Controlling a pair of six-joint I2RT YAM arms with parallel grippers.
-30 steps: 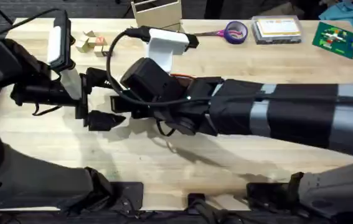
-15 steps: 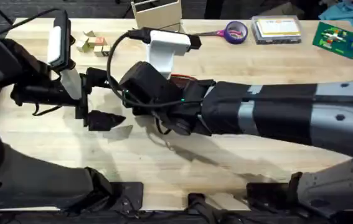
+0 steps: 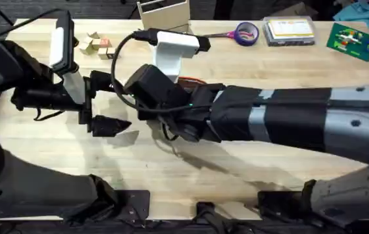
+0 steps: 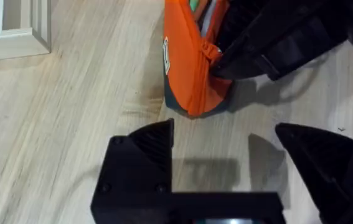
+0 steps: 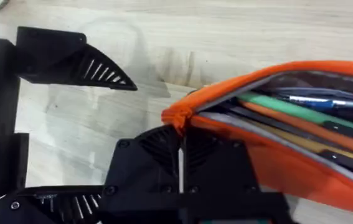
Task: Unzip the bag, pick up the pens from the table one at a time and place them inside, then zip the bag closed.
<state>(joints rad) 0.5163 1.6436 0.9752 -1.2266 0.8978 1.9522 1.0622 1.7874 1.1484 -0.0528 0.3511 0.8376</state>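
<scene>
Pressed together, our right gripper [image 5: 181, 163] has its jaws pinching the end of the bag [image 5: 301, 130] at the orange zipper tab [image 5: 177, 116]. Our left gripper [image 4: 226, 155] has its jaws spread wide, with nothing between them, resting just short of the pouch's near end.

From overhead, the left gripper [image 3: 109, 123] sits at about nine o'clock from the table's middle, and the right gripper [image 3: 146, 97] is close beside it, toward its two o'clock. A thin strip of the bag [image 3: 191, 81] shows past the right arm.

The bag's mouth lies open, and a green pen [image 5: 288, 109] lies inside among other pens. The pouch rests on the table [image 3: 249, 58].

Toward twelve o'clock stand a wooden box [image 3: 163, 13], purple-handled scissors [image 3: 244, 32] and a clear case [image 3: 291, 30].
</scene>
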